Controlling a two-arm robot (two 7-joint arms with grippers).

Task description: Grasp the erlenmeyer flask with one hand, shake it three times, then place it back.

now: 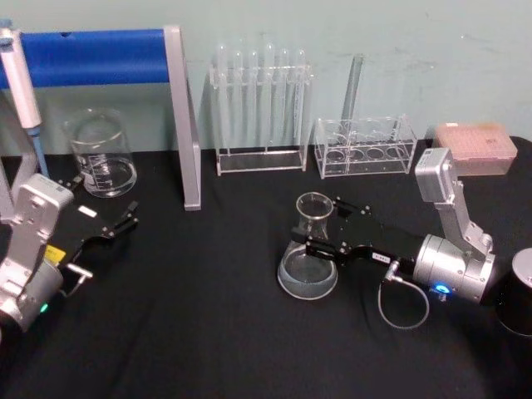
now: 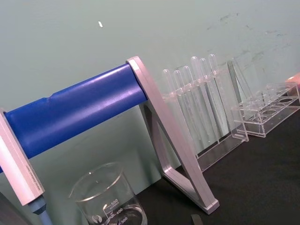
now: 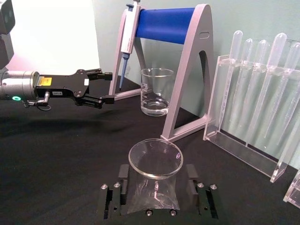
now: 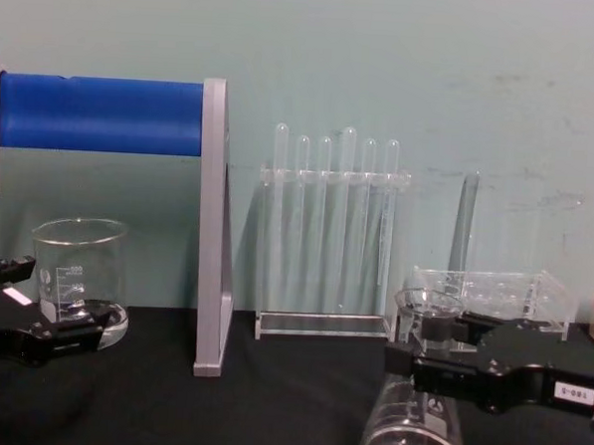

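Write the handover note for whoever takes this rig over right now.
Left gripper: open, empty, parked on the left of the black table, near the beaker.
Right gripper: at the neck of the erlenmeyer flask, reaching in from the right; grip cannot be confirmed.
Flask: upright, base on the table.
Done: reach to the flask; any shakes cannot be told.
Left: confirm grasp, lift, shake three times, set it back.
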